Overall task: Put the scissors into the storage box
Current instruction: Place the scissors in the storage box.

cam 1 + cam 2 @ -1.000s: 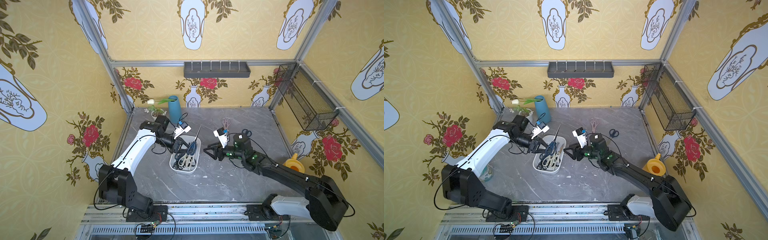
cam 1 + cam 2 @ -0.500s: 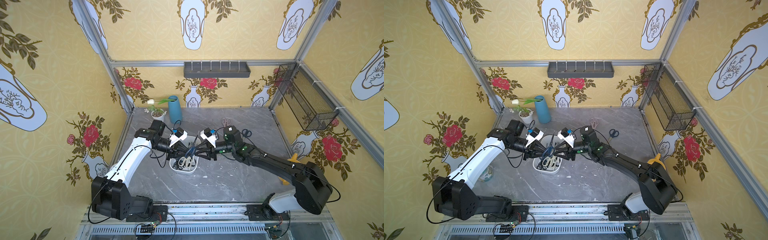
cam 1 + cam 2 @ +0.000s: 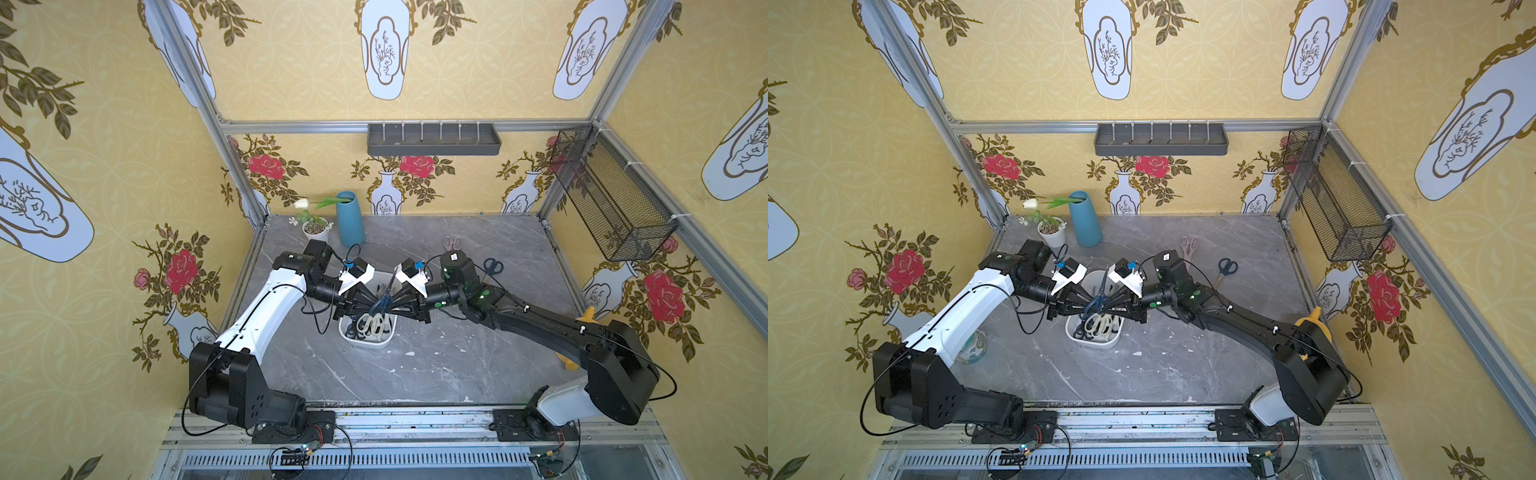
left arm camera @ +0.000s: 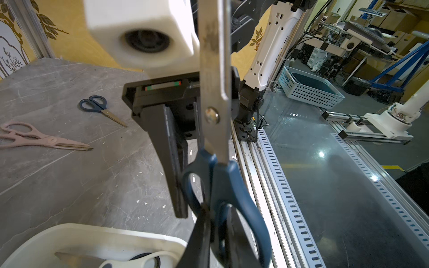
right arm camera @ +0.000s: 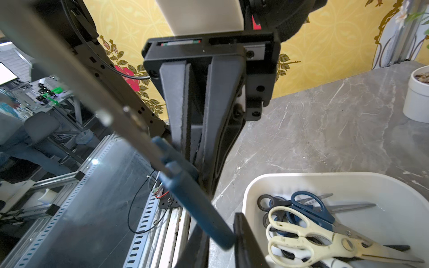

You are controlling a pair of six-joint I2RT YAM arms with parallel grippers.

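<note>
Hanging over the storage box [image 3: 365,341], one blue-handled pair [image 3: 1096,305] of scissors is held by one gripper while a second closes on it, blades shut and pointed upward. The left gripper [image 3: 1086,309] is clamped on the handle end from one side, its jaws drawn almost together with only the plastic between them. The right gripper [image 3: 1111,308] is closing on the same handles from the opposite side. In the right wrist view its fingers [image 5: 243,246] are seen flanking the tip of a blue handle loop, not yet pressed against it, with a small gap still visible. The two sets of fingertips are placed nearly touching at the handles.

The scissors are counted as follows. One pair is carried in the air. Two pairs are seen lying on the grey tabletop [image 3: 415,365], well apart from the box and toward the back wall: a pink pair [image 3: 452,242] and a smaller navy pair [image 3: 493,264], near each other but not touching. Inside the box at least four are piled crosswise: a cream pair [image 5: 313,234] on top, a blue pair [image 5: 311,206], a black pair [image 5: 264,201] and a white-handled pair [image 5: 327,262]. A surer count is prevented by the overlap. One box is seen, standing on the tabletop between the two arms.
</note>
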